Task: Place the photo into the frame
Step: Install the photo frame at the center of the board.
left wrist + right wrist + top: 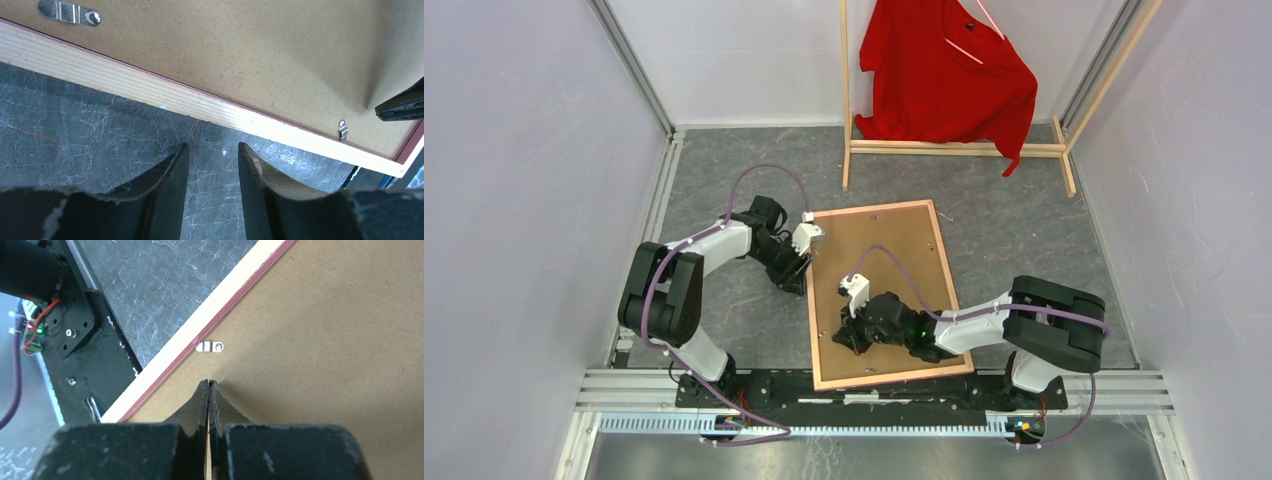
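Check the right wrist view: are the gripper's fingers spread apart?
No, the right gripper has its fingers pressed together, tips over the brown backing board near a metal tab.

frame [150,90]: pale straight-grained wood back, pink inner lip
backing board [894,250]: speckled brown
table [724,170]: grey, white marble veins
shirt [944,80], 12 o'clock: plain red
clip [210,346]: silver

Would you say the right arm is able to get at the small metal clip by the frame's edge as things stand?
Probably yes. The clip lies bare on the backing board, close to the frame, just ahead of the shut jaws of the right arm, with nothing lying between.
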Robot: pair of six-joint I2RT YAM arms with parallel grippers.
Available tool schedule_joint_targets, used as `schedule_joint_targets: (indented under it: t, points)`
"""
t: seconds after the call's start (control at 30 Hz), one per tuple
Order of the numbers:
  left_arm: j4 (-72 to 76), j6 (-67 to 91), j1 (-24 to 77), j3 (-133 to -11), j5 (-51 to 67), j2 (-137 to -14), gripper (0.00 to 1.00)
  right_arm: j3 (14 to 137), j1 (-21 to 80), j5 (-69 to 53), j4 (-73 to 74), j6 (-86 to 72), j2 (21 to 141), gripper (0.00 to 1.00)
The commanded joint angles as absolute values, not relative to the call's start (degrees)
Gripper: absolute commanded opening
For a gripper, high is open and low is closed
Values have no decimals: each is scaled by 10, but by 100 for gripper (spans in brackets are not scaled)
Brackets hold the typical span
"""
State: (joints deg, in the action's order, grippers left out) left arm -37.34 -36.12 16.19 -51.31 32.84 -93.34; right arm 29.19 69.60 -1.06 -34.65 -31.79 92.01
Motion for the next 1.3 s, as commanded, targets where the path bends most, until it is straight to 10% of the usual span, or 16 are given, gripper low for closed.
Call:
schedule_joint_targets:
  t: [0.0, 0.5, 1.27]
  points:
    - [-376, -373, 166, -533, 323, -939, 48, 325, 721, 51, -333, -272, 934, 0]
    - [-403, -369, 170, -548, 340, -935, 48, 329, 782, 199, -346, -106, 896, 39]
    - [-406, -364, 173, -565, 343, -957, 48, 277, 852, 297, -532, 73, 980, 46]
